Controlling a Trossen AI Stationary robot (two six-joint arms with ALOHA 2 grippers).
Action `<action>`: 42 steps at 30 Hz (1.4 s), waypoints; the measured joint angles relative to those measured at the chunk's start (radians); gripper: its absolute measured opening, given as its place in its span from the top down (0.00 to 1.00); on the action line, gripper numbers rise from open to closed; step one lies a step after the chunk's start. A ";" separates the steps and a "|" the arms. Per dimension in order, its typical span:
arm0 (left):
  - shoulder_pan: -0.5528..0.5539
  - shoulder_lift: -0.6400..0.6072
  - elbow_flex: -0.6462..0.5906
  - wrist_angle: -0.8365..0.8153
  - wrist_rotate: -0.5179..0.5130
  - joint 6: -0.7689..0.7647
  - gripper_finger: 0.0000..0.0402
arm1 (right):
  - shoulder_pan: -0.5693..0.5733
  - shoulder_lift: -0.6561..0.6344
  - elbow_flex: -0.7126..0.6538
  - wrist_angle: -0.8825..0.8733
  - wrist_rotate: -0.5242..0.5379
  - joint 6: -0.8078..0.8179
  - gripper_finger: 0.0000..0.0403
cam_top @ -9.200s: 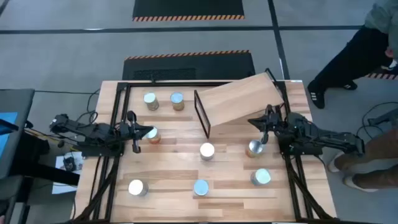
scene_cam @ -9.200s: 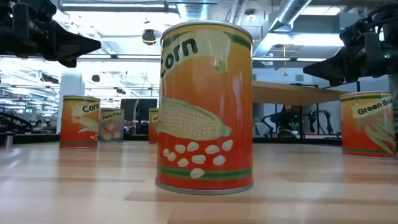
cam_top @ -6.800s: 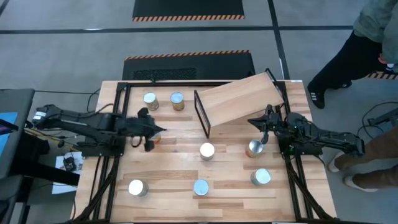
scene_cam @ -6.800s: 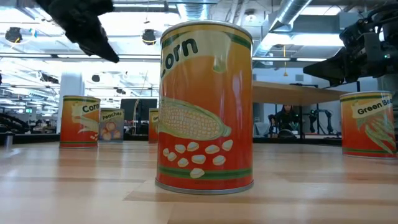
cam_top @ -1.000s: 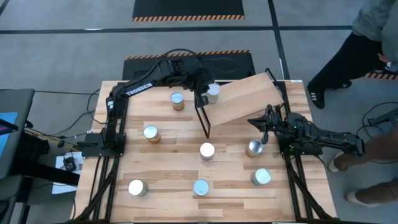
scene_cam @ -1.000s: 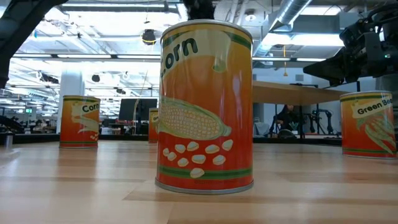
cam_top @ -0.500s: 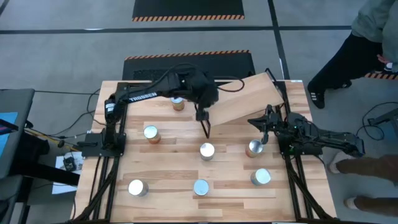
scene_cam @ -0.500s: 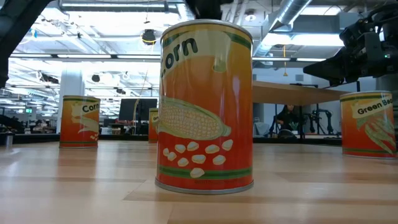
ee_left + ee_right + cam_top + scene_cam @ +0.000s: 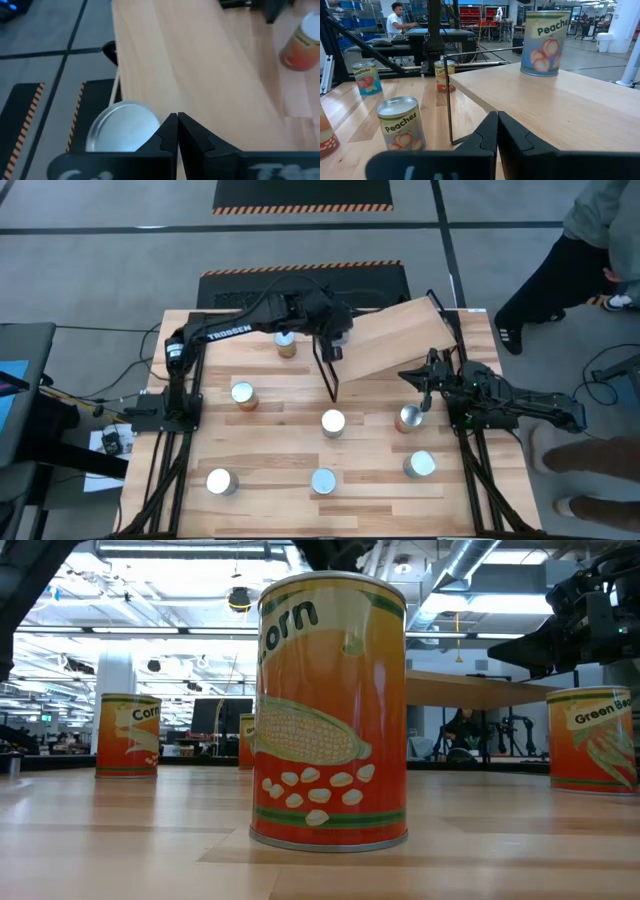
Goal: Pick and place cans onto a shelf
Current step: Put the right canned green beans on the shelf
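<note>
High view: the left arm reaches across the counter (image 9: 270, 450), and the left tool (image 9: 335, 348) hangs over the near, framed end of the shelf (image 9: 400, 335). The placed can is hidden beneath it. Another can (image 9: 285, 345) stands on the counter just beside that arm. The right tool (image 9: 425, 398) waits at the shelf's other side, with a counter can (image 9: 409, 418) just beside its tip.

Low view: a corn can (image 9: 330, 710) stands upright and fills the middle. Only the right tool's tip shows clearly here.

Left wrist view: the left tool's fingers (image 9: 192, 137) are pressed together and hold nothing. A silver can top (image 9: 122, 132) sits just beside them, at the shelf board's edge.

Right wrist view: the right tool's fingers (image 9: 512, 137) also meet, empty. Ahead of them the peach can (image 9: 545, 42) stands upright on the shelf.

A second ago the left tool still carried that can at the shelf's end; now it has let go and closed. The right arm has not moved. Seven cans remain on the counter, all upright, so the next grasp probably comes from the side or above. The can beside the left arm looks nearest.
</note>
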 joint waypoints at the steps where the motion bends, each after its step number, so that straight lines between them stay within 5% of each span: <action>1: 0.001 0.000 0.000 -0.005 -0.001 0.000 1.00 | 0.000 0.000 0.000 0.000 0.000 0.000 0.92; 6: -0.018 -0.077 -0.004 -0.064 0.032 0.050 1.00 | 0.000 0.000 0.000 0.000 0.000 0.000 0.92; 10: -0.033 -0.222 -0.156 0.003 0.112 0.039 1.00 | 0.000 0.000 0.000 0.000 0.001 0.000 0.92; 22: -0.162 -0.828 -1.251 0.924 0.108 -0.093 1.00 | 0.000 0.000 0.000 0.000 0.000 0.000 0.92; 28: -0.224 -1.059 -1.638 1.287 0.104 -0.163 1.00 | 0.002 0.003 0.000 0.000 -0.011 0.000 0.92; 35: -0.234 -1.227 -1.803 1.316 0.100 -0.234 1.00 | 0.002 0.001 0.000 0.000 -0.003 0.000 0.92; 42: -0.235 -1.274 -1.838 1.320 0.057 -0.244 1.00 | 0.002 0.001 -0.001 0.018 -0.001 0.000 0.92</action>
